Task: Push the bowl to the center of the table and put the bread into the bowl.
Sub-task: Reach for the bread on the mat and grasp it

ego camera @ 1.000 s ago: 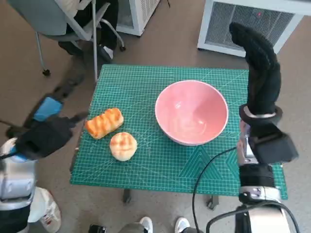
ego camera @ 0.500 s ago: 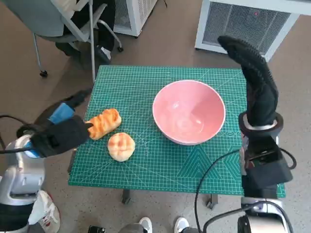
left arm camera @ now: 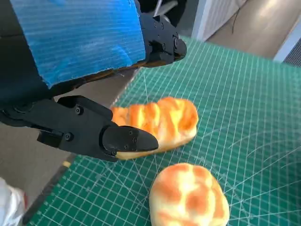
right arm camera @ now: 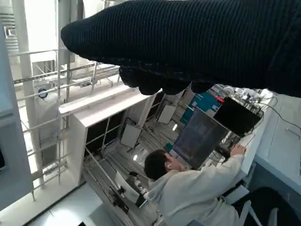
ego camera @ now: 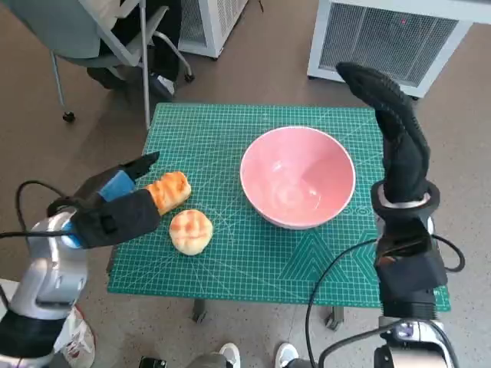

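At the left edge of the surface (ego camera: 230,268), which is covered by a green cutting mat, the left hand (ego camera: 115,211) hovers with its blue-taped back up and its fingers (left arm camera: 127,139) spread apart, holding nothing. In the left wrist view one fingertip lies right at the near end of the long loaf (ego camera: 167,192), though I cannot tell whether it touches. Just beside the loaf, nearer the robot, sits a round bun (ego camera: 191,230) (both are golden with darker stripes). Further right, the pink bowl (ego camera: 298,178) stands upright and empty on the mat, somewhat right of the middle, well apart from both breads. At the right edge, the gloved right hand (ego camera: 395,138) stands raised above the surface beside the bowl, fingers extended together and holding nothing. Its wrist view shows only the glove and a person seated at a desk with monitors.
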Robot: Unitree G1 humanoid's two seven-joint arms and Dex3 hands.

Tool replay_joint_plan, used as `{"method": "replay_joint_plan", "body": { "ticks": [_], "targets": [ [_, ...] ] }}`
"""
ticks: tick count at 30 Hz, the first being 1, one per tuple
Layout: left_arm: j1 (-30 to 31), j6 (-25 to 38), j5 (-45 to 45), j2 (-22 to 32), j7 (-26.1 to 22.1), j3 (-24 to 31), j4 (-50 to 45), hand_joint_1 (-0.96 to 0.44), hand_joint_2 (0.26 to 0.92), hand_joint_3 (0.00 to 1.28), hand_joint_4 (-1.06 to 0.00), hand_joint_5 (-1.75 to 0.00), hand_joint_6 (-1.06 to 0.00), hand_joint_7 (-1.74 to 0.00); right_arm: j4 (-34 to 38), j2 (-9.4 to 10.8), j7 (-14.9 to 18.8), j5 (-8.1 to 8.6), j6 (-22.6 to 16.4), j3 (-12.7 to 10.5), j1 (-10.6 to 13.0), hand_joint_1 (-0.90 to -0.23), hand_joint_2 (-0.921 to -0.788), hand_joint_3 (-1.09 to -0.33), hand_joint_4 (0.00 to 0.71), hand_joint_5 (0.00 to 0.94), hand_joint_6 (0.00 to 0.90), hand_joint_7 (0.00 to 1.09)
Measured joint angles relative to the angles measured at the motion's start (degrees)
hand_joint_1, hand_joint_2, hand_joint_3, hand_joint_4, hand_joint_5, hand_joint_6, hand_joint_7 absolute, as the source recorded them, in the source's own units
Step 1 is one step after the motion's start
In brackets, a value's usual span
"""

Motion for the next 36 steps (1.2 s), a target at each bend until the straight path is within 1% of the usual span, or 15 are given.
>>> {"method": "replay_joint_plan", "body": {
  "ticks": [5,8,16,19,22,25,28,29,30,31,34,35,36],
  "targets": [
    [-1.6,-1.2,0.2,-1.6,0.2,-1.9,4.6,-0.41,0.921,0.20,-0.15,0.00,-0.24,0.00,0.0,0.1,-0.1,-0.03,0.1,0.3,0.0,-0.581,-0.921,-0.741,0.272,0.003,-0.001,0.69],
    [-2.9,-2.6,0.3,-3.1,1.1,-2.8,8.3,-0.41,0.921,0.20,-0.15,0.00,-0.24,0.00,0.0,0.1,-0.1,-0.01,0.1,0.4,0.0,-0.582,-0.921,-0.741,0.276,0.005,-0.001,0.68],
    [-7.3,-8.2,0.3,-7.3,5.0,-4.5,20.8,-0.39,0.921,0.20,-0.14,0.00,-0.24,0.00,0.2,0.1,-0.1,0.01,0.2,0.8,0.1,-0.561,-0.921,-0.744,0.285,0.009,-0.001,0.68],
    [-8.8,-10.7,0.2,-8.5,6.7,-4.7,25.7,-0.38,0.921,0.20,-0.15,0.00,-0.25,-0.01,0.2,0.1,-0.1,0.03,0.1,0.9,0.1,-0.554,-0.921,-0.745,0.286,0.009,-0.001,0.69],
    [-10.8,-13.1,0.2,-9.6,8.7,-4.6,30.8,-0.36,0.921,0.21,-0.19,-0.02,-0.28,-0.02,0.2,0.1,-0.1,0.08,0.2,1.0,0.1,-0.553,-0.921,-0.745,0.284,0.008,-0.001,0.69],
    [-12.6,-15.2,0.2,-10.7,10.3,-4.7,35.9,-0.35,0.921,0.21,-0.24,-0.04,-0.32,-0.03,0.1,0.1,-0.1,0.11,0.2,1.0,0.2,-0.554,-0.921,-0.745,0.282,0.007,-0.001,0.69],
    [-13.9,-16.7,0.2,-11.7,11.5,-4.8,39.8,-0.31,0.921,0.21,-0.34,-0.05,-0.40,-0.06,-0.2,0.1,-0.1,0.23,0.3,1.0,0.3,-0.558,-0.921,-0.745,0.281,0.006,-0.001,0.69],
    [-14.4,-17.2,0.2,-12.0,12.0,-4.8,40.9,-0.31,0.921,0.21,-0.35,-0.05,-0.41,-0.06,-0.3,0.1,-0.1,0.25,0.3,1.0,0.3,-0.559,-0.921,-0.745,0.281,0.006,-0.001,0.69],
    [-14.8,-17.6,0.2,-12.3,12.4,-4.8,41.8,-0.29,0.921,0.21,-0.41,-0.07,-0.46,-0.08,-0.4,0.1,-0.1,0.25,0.3,1.0,0.4,-0.560,-0.921,-0.744,0.282,0.006,-0.001,0.69],
    [-15.4,-18.1,0.1,-12.5,12.8,-4.8,42.9,-0.28,0.921,0.21,-0.43,-0.08,-0.47,-0.08,-0.5,0.1,-0.1,0.25,0.4,1.0,0.5,-0.560,-0.921,-0.744,0.282,0.006,-0.001,0.69],
    [-16.9,-19.4,0.2,-13.0,14.3,-4.8,45.9,-0.21,0.921,0.18,-0.61,-0.15,-0.62,-0.16,-1.0,0.1,-0.1,0.25,0.5,1.0,0.6,-0.563,-0.921,-0.743,0.285,0.008,-0.001,0.69],
    [-17.2,-19.9,0.2,-13.1,14.8,-4.8,46.6,-0.20,0.921,0.18,-0.64,-0.16,-0.64,-0.17,-1.2,0.1,-0.1,0.25,0.5,1.0,0.7,-0.564,-0.921,-0.743,0.285,0.008,-0.001,0.69],
    [-17.6,-20.4,0.2,-13.2,15.5,-4.8,47.5,-0.13,0.921,0.18,-0.63,-0.55,-0.57,-0.59,-1.3,0.1,-0.1,0.25,0.5,1.0,0.9,-0.564,-0.921,-0.742,0.284,0.007,-0.001,0.69]
  ]
}}
